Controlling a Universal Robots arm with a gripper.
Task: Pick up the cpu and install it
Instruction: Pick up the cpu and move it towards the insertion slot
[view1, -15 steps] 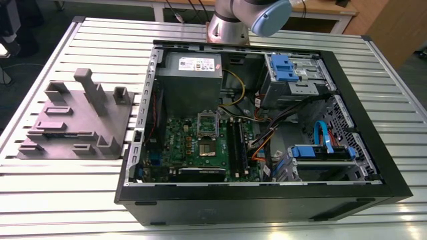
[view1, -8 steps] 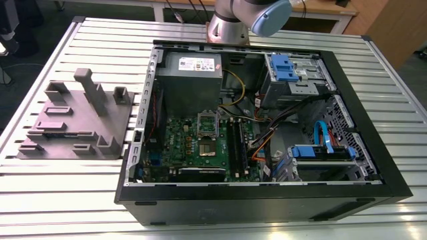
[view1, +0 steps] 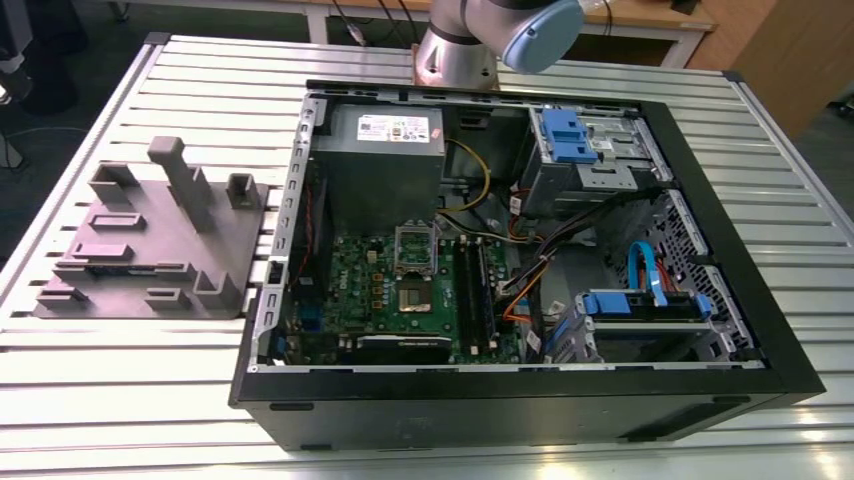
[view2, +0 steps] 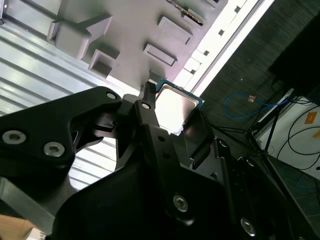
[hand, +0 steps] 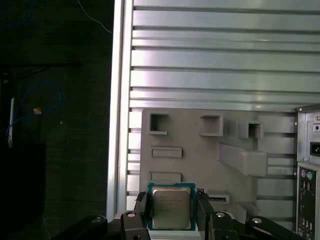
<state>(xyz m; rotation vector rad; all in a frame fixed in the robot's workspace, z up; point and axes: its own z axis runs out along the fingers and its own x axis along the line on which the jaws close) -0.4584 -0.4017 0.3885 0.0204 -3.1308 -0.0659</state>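
A: Where is the cpu (hand: 171, 208) right now?

B: Between the two black fingers (hand: 142, 210) of the claw (hand: 172, 210). In both wrist views the claw is clamped on two opposite edges of it. Its silver top faces the first wrist camera, with a thin blue-green rim showing around it.

A: What is behind it?

B: The grey holder (hand: 200, 155), with its square pockets and raised blocks, lying on the slatted metal tabletop (hand: 210, 50). The chip overlaps the holder's edge in the first wrist view. It hangs clear of the holder.

A: And the wider scene?

B: In the exterior view the holder sits at the exterior view's left, and just beside it is the open computer case (view1: 534, 400), which takes up the middle and right of the frame. The green circuit board (view1: 387, 300) lies in the lower left part of the case. Near the board's middle a silver socket frame (view1: 415, 245) stands hinged open. A large grey box (view1: 380, 150) sits above the board, toward the back wall.

A: The arm?

B: A silver and blue part of the arm (view1: 494, 40) shows at the top centre of the exterior view, behind the case.
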